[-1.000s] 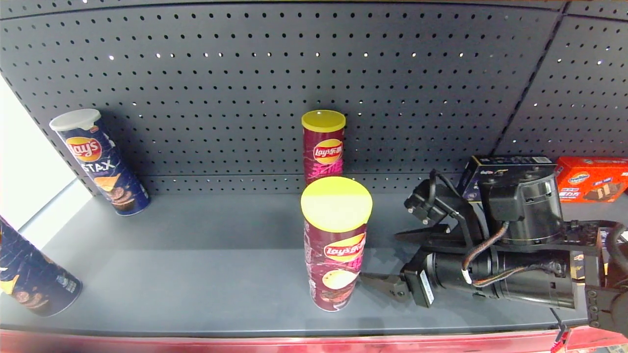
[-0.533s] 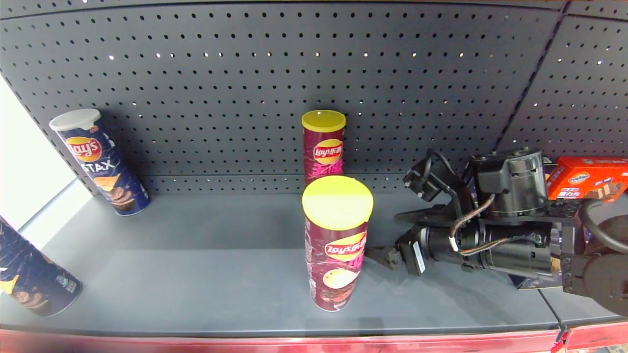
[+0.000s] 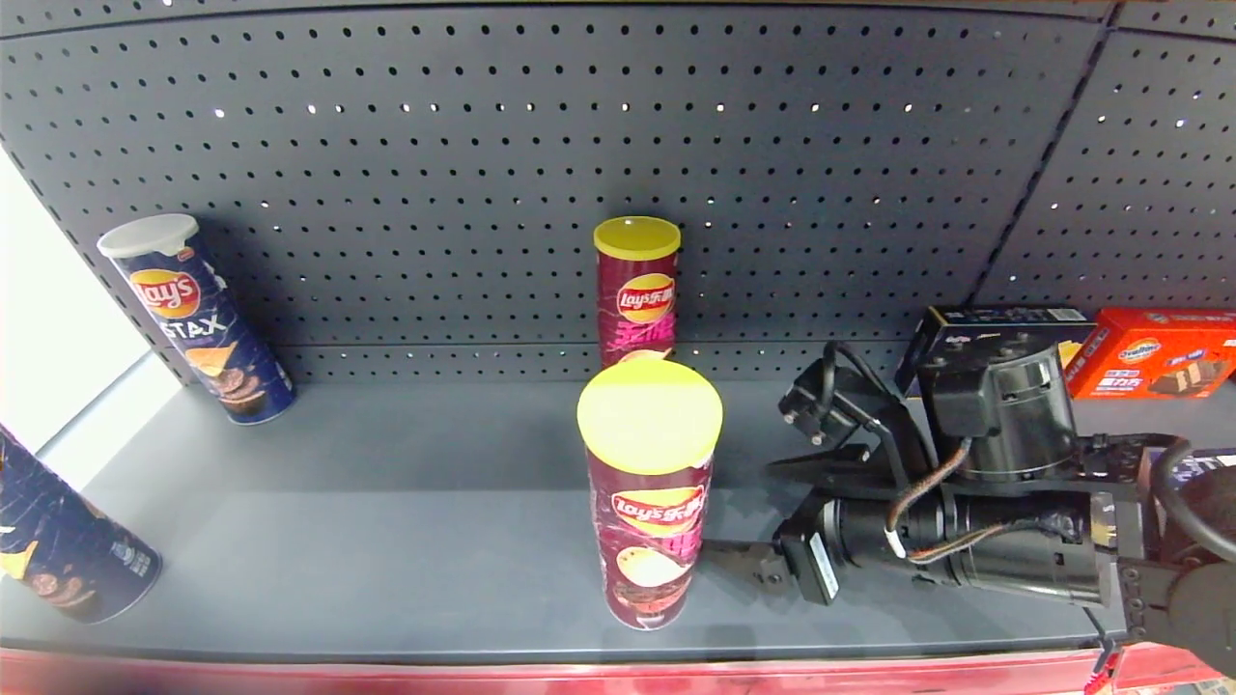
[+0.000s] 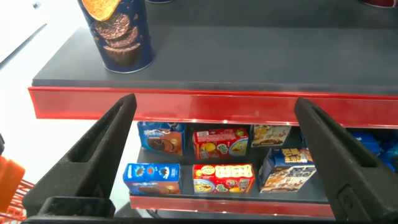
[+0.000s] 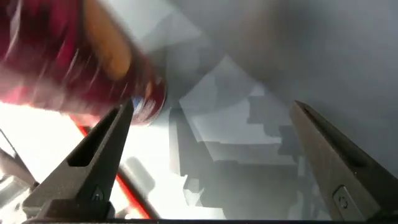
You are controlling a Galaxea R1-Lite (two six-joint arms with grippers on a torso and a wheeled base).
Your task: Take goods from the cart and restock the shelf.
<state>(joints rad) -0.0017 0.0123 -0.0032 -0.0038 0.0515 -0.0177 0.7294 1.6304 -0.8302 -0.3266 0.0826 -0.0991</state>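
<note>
A maroon chip can with a yellow lid (image 3: pixel 649 492) stands upright near the front of the grey shelf (image 3: pixel 415 521). A second maroon can (image 3: pixel 635 290) stands behind it by the pegboard. My right gripper (image 3: pixel 753 512) lies just right of the front can, open, with its fingers pointing at the can's side. The lower fingertip (image 3: pixel 719 556) is at the can's wall; I cannot tell whether it touches. In the right wrist view the can (image 5: pixel 81 62) is a blur beside the open gripper (image 5: pixel 211 112). My left gripper (image 4: pixel 214 106) hangs open in front of the shelf's red edge (image 4: pixel 211 102), holding nothing.
Two blue chip cans stand at the left, one at the back (image 3: pixel 198 319) and one at the front corner (image 3: pixel 68 541). A dark box (image 3: pixel 995 328) and an orange box (image 3: pixel 1159 352) sit at the back right. The lower shelf holds several snack boxes (image 4: pixel 217 162).
My right gripper rose a little, then came back down and edged left. The front maroon can has shifted slightly left.
</note>
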